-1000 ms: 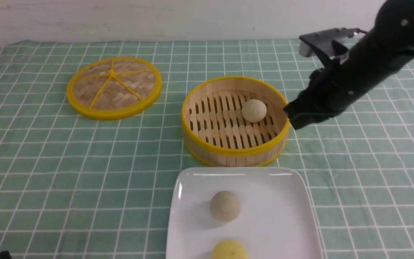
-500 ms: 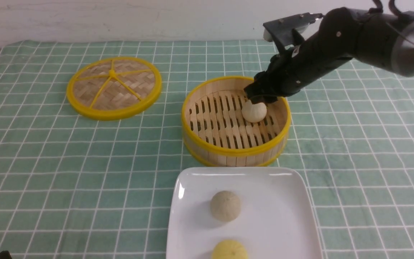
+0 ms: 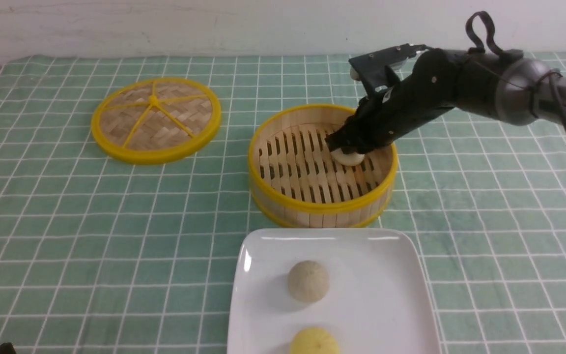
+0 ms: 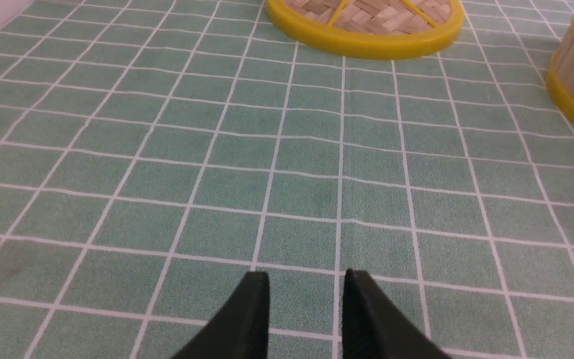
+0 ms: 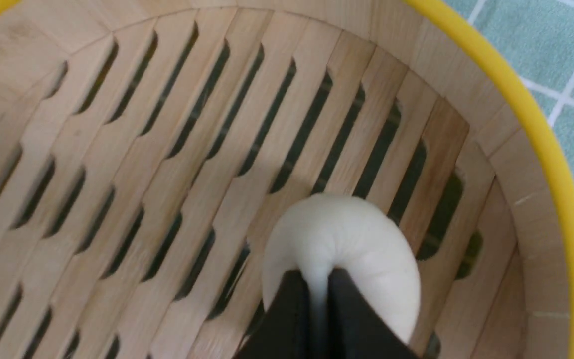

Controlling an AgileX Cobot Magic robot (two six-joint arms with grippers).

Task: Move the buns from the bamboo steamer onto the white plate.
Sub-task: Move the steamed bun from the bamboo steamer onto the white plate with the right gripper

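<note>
Pinched a white bun (image 5: 342,234) with the right tool (image 5: 319,281), black fingers (image 5: 287,319) nearly together and pressed into the soft dough. Kept that bun low inside the bamboo steamer (image 3: 322,209), on the slatted floor, a little right of the middle. Found the steamer on the green checked tabletop (image 3: 67,221), just behind the white plate (image 3: 401,295). Saw a beige bun (image 3: 308,280) near the middle of the plate and a yellow bun (image 3: 314,342) closer in, a little apart. Spotted the woven lid (image 3: 155,119) lying flat, well off to the left. Held the left tool (image 4: 307,279) low over the cloth, with a narrow gap between its fingers and only green squares showing through.
</note>
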